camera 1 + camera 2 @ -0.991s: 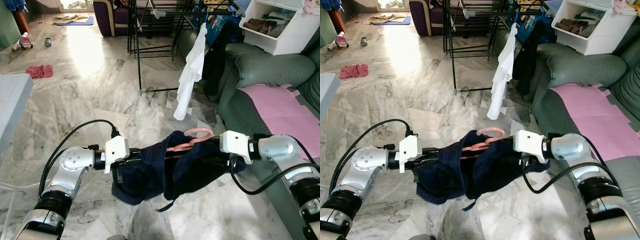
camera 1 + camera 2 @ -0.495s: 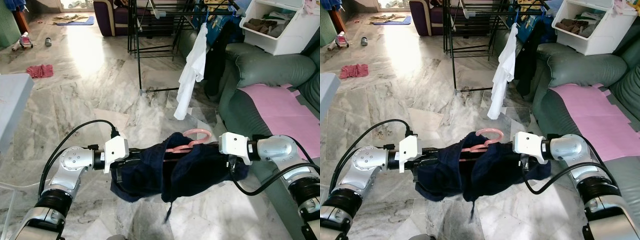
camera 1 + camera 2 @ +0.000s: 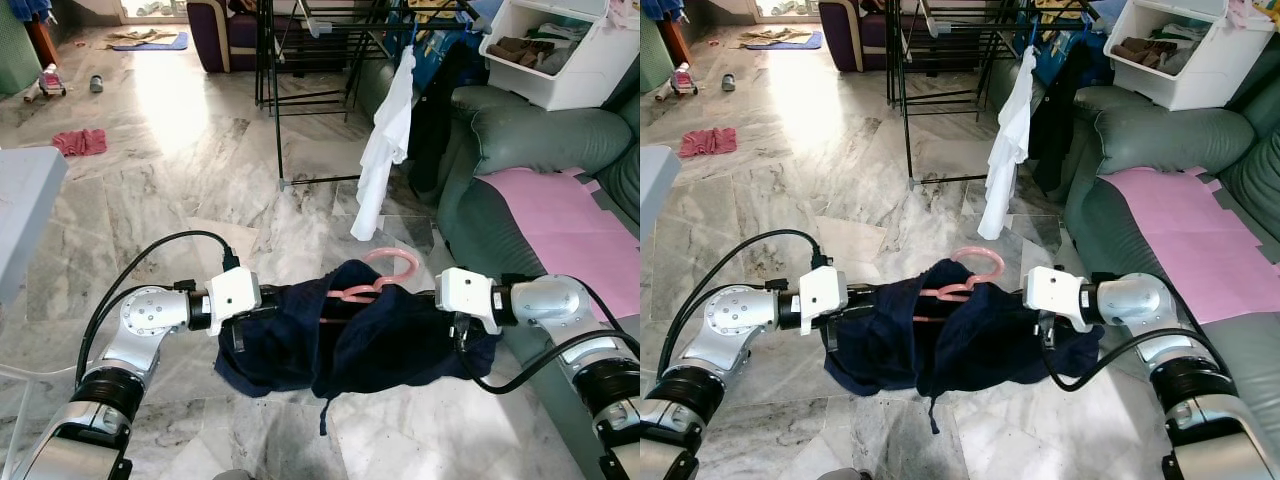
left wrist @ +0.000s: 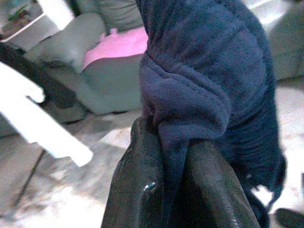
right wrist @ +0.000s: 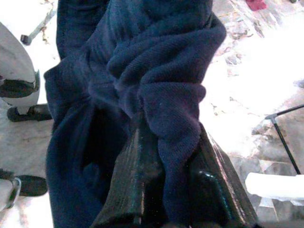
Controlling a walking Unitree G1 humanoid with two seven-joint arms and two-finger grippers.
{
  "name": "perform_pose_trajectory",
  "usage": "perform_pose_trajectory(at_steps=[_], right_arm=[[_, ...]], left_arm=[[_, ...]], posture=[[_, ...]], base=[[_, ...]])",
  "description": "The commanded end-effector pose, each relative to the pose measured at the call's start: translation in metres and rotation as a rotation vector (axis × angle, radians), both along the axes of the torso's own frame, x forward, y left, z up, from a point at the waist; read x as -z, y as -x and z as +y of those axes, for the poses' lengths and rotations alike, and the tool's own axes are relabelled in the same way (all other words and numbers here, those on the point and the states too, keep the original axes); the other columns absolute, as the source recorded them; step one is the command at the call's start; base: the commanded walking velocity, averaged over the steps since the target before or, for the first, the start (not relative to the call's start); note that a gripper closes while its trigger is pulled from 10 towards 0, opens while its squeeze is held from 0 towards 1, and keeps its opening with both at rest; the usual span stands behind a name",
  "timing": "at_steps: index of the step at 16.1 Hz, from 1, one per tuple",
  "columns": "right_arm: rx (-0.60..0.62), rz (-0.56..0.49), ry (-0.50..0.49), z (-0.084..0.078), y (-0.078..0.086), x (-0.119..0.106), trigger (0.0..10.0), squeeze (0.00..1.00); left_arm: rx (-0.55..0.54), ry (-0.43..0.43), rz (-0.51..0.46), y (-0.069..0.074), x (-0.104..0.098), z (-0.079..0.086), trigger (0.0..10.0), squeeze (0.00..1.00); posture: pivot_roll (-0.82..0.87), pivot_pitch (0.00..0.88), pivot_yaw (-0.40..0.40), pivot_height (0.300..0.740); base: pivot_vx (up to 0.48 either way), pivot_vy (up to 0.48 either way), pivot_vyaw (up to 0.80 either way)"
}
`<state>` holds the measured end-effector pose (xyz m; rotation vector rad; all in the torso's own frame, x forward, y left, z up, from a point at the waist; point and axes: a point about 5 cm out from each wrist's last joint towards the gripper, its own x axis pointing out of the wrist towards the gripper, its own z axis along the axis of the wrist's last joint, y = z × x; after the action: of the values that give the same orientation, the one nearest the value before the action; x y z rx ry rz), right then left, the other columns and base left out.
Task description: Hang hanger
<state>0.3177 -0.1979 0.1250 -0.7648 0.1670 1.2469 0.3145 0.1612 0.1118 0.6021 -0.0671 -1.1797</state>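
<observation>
A dark blue garment (image 3: 350, 335) on a pink hanger (image 3: 375, 280) stretches between the left hand (image 4: 173, 190) at nine o'clock and right hand (image 5: 166, 190) at three o'clock, both clamped on its cloth.

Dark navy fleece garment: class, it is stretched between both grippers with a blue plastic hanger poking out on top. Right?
Not quite. The hanger poking out of the dark navy fleece garment is pink, not blue, as the left eye view shows. The left gripper and right gripper do each pinch the garment.
</observation>
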Motion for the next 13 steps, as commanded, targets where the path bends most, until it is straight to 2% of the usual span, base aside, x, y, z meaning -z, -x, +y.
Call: perform_pose_trajectory(at_steps=[1,2,3,5,6,9,11,13], right_arm=[[-0.001,0.004,0.022,0.0,0.004,0.006,0.0,0.0],[0.005,-0.001,0.022,0.0,0.003,0.007,0.0,0.0],[0.032,-0.018,0.036,0.001,0.002,0.01,0.0,0.0],[0.119,-0.028,0.048,0.002,0.0,0.019,0.0,0.0],[0.176,-0.031,0.067,-0.001,-0.002,0.024,0.0,0.0],[0.306,-0.037,0.041,0.004,-0.011,0.03,0.0,0.0],[0.376,-0.044,0.03,0.013,-0.018,0.034,0.0,0.0],[0.405,-0.05,0.03,0.021,-0.023,0.037,0.0,0.0]], left_arm=[[-0.132,0.055,-0.073,-0.014,-0.015,0.006,10.0,0.0],[-0.143,0.061,-0.067,-0.015,-0.015,0.007,10.0,0.0],[-0.183,0.099,-0.076,-0.017,-0.016,0.006,10.0,1.0],[-0.096,0.097,-0.064,-0.007,-0.009,-0.004,10.0,1.0],[-0.064,0.071,-0.069,-0.002,-0.004,-0.007,10.0,1.0],[-0.136,0.075,-0.104,-0.007,-0.003,-0.002,10.0,1.0],[-0.207,0.121,-0.123,-0.014,-0.009,-0.001,10.0,1.0],[-0.225,0.175,-0.097,-0.017,-0.013,-0.004,10.0,1.0]], posture=[[0.04,0.059,-0.081,0.74],[0.04,0.059,-0.081,0.74],[0.04,0.058,-0.081,0.74],[0.04,0.06,-0.081,0.74],[0.04,0.06,-0.081,0.74],[0.03,0.057,-0.079,0.74],[0.03,0.057,-0.079,0.74],[0.05,0.052,-0.081,0.74]], base=[[0.0,0.0,0.0],[0.0,0.0,0.0],[0.0,0.0,0.0],[0.0,0.0,0.0],[0.0,0.0,0.0],[0.0,0.0,0.0],[0.0,0.0,0.0],[0.0,0.0,0.0]])
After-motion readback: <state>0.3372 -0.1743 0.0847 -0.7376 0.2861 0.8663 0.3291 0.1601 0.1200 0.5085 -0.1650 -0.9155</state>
